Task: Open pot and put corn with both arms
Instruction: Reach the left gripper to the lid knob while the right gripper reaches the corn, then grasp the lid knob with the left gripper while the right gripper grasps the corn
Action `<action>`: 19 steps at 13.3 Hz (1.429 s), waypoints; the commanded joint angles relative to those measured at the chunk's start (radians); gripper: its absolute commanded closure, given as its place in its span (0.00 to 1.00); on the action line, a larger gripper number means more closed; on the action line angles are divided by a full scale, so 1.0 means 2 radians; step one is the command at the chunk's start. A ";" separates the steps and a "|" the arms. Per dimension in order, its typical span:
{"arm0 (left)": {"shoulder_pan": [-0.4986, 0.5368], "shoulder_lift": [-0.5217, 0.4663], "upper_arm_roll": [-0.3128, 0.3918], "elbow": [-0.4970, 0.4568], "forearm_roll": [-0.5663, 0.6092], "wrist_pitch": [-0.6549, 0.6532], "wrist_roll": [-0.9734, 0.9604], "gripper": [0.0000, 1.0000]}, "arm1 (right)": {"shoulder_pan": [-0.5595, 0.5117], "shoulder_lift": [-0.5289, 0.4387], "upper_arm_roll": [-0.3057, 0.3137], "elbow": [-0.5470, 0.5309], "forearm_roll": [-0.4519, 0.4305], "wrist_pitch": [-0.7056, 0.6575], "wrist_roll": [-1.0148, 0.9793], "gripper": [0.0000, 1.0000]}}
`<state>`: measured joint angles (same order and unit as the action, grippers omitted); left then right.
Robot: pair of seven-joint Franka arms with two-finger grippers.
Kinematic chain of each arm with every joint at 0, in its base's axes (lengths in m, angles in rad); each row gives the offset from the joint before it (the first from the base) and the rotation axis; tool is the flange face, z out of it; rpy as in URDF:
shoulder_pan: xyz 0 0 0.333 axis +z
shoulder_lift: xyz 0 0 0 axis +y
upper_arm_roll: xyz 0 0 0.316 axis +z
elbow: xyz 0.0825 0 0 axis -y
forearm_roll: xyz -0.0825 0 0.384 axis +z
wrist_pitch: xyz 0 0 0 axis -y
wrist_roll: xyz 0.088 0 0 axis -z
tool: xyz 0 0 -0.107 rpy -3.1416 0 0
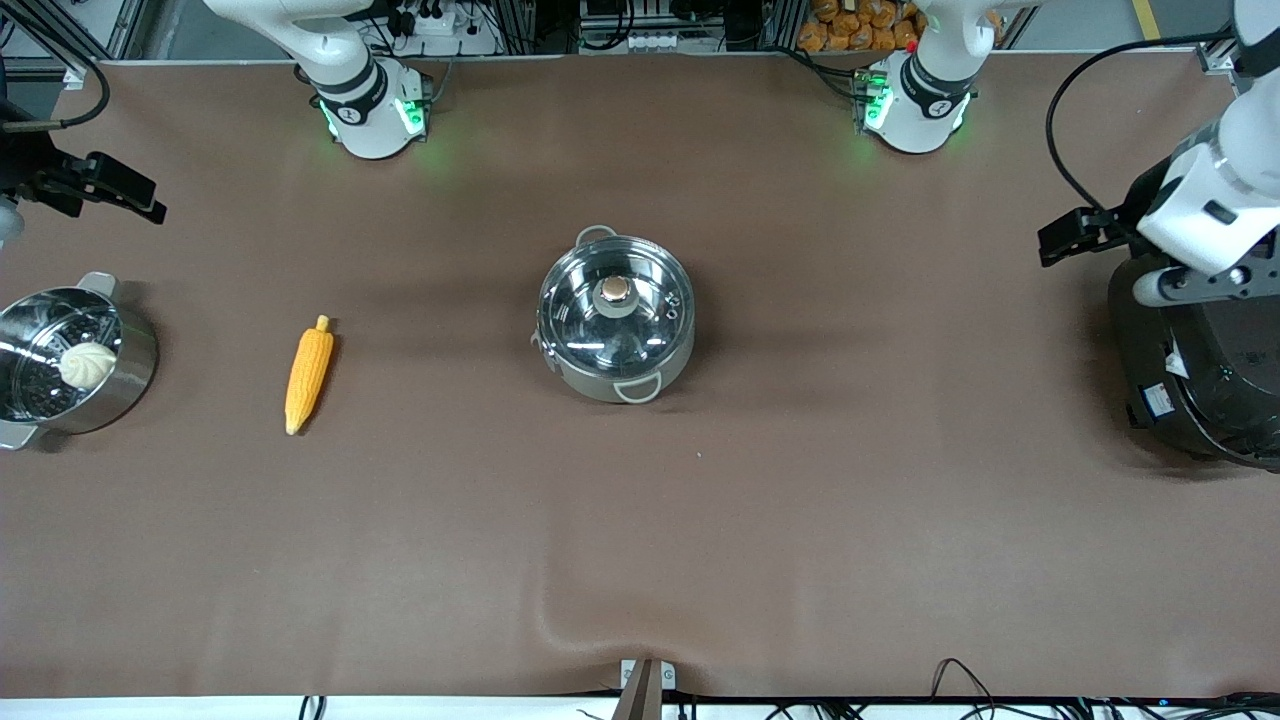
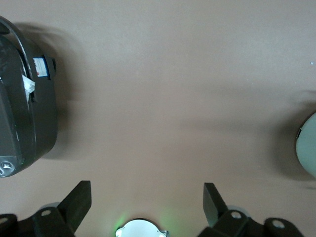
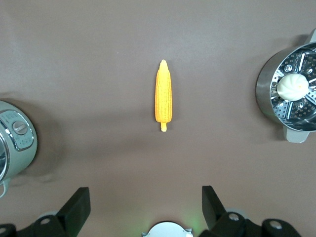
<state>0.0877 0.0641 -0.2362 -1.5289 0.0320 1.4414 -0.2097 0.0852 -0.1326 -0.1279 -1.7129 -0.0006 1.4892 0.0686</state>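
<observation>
The pot (image 1: 615, 345) stands mid-table with its glass lid (image 1: 580, 320) on, copper knob (image 1: 615, 290) on top. The pot's edge also shows in the left wrist view (image 2: 308, 148) and the right wrist view (image 3: 15, 140). The corn (image 1: 308, 375) lies on the cloth toward the right arm's end, also seen in the right wrist view (image 3: 163, 96). My right gripper (image 1: 125, 192) (image 3: 145, 193) hangs open and empty over the table near that end. My left gripper (image 1: 1075, 232) (image 2: 147, 190) hangs open and empty over the table beside the rice cooker.
A perforated steel steamer pot (image 1: 130, 370) (image 3: 264, 91) with a white bun (image 1: 88, 364) stands at the right arm's end. A big black rice cooker (image 1: 1200, 390) (image 2: 24, 113) stands at the left arm's end. A brown cloth (image 1: 640, 540) covers the table.
</observation>
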 commanded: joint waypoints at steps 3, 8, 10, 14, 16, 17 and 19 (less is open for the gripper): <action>-0.070 0.030 -0.011 0.021 -0.033 -0.004 -0.083 0.00 | 0.002 0.011 -0.003 -0.059 0.007 0.077 0.005 0.00; -0.198 0.103 -0.012 0.035 -0.033 0.078 -0.276 0.00 | 0.003 0.051 -0.003 -0.092 0.007 0.153 0.004 0.00; -0.256 0.140 -0.009 0.043 -0.029 0.129 -0.371 0.00 | 0.004 0.073 -0.003 -0.122 0.007 0.202 0.004 0.00; -0.337 0.214 -0.006 0.071 -0.028 0.227 -0.486 0.00 | 0.003 0.118 -0.003 -0.201 0.007 0.346 0.000 0.00; -0.365 0.251 0.003 0.101 -0.028 0.235 -0.516 0.00 | 0.004 0.138 -0.003 -0.245 0.007 0.435 -0.016 0.00; -0.378 0.261 0.011 0.106 -0.028 0.236 -0.519 0.00 | 0.005 0.147 -0.002 -0.259 0.007 0.465 -0.017 0.00; -0.391 0.273 0.018 0.106 -0.028 0.245 -0.519 0.00 | 0.006 0.171 -0.002 -0.266 0.007 0.492 -0.019 0.00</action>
<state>-0.6681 0.5730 -0.2210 -1.3644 -0.0256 1.9312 -1.2314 0.0877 0.1905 -0.1278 -2.2255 -0.0002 2.4337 0.0493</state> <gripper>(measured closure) 0.000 0.000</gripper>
